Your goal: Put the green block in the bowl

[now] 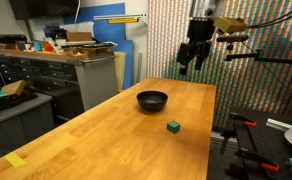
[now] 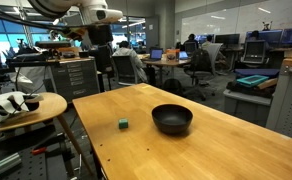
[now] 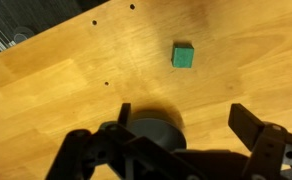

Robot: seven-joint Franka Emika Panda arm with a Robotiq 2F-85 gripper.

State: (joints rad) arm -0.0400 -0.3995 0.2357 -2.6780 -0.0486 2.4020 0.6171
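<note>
The green block (image 1: 173,127) is a small dark green cube on the wooden table, near its edge; it also shows in an exterior view (image 2: 123,124) and in the wrist view (image 3: 183,56). The black bowl (image 1: 152,100) sits on the table a short way from the block, also in an exterior view (image 2: 172,119), and shows partly behind the fingers in the wrist view (image 3: 154,130). My gripper (image 1: 192,66) hangs high above the far end of the table, well above both; it also shows in an exterior view (image 2: 103,60). Its fingers (image 3: 186,125) are spread and empty.
The wooden table (image 1: 116,130) has small holes near one end (image 3: 106,84). A small round side table (image 2: 26,110) with objects stands beside it. Cabinets and a cluttered workbench (image 1: 56,65) stand behind. A yellow tape patch (image 1: 16,160) lies near the table's near corner.
</note>
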